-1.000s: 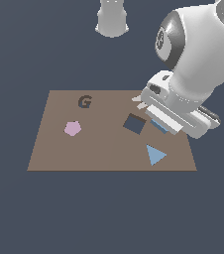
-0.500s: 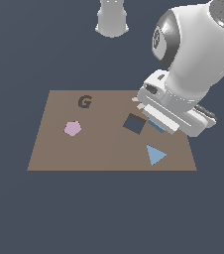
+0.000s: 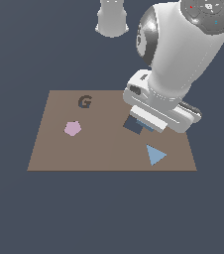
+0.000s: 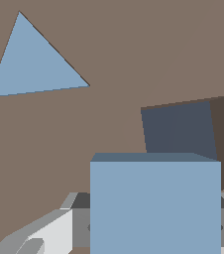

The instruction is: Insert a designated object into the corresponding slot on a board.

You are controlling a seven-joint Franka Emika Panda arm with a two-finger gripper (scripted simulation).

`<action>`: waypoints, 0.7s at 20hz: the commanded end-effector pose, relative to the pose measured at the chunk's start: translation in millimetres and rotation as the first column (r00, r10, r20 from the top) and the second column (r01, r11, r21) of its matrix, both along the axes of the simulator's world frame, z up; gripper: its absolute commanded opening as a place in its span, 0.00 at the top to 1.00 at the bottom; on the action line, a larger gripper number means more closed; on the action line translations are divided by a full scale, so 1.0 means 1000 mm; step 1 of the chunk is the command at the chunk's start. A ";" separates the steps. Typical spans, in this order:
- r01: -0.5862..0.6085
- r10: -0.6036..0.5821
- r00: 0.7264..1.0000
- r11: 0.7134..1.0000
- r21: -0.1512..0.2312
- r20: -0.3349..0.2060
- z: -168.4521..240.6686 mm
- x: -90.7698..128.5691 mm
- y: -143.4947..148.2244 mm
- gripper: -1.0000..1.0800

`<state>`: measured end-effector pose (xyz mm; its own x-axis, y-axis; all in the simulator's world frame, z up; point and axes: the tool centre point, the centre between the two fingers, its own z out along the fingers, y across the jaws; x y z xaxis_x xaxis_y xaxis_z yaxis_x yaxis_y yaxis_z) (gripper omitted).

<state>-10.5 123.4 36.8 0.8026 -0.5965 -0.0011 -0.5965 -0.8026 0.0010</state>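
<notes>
The light-blue square block (image 4: 155, 203) is held between my gripper's (image 4: 155, 225) grey fingers (image 4: 79, 223), a little above the brown board (image 3: 99, 149). In the exterior view only a sliver of the block (image 3: 146, 127) shows under the white hand. The dark navy square slot (image 4: 181, 131) lies just beyond the block's edge in the wrist view, partly overlapped by it. In the exterior view the slot (image 3: 132, 125) is partly hidden by the hand, and the fingertips are hidden.
A light-blue triangle (image 3: 155, 155) lies on the board near the slot; it also shows in the wrist view (image 4: 32, 62). A pink pentagon (image 3: 72, 128) and a dark letter G (image 3: 84, 102) are toward the exterior view's left. The robot base (image 3: 112, 17) stands behind the board.
The hand with the blue block has moved toward the exterior view's left and now covers part of the dark slot. The other shapes have not moved.
</notes>
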 end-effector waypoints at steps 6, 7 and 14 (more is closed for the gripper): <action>-0.095 0.095 0.995 0.995 0.000 0.001 0.003 0.002 -0.032 1.00; -0.104 0.104 0.995 0.995 0.000 0.001 0.003 0.003 -0.035 1.00; -0.138 0.138 0.990 0.990 0.000 0.001 0.004 0.006 -0.046 1.00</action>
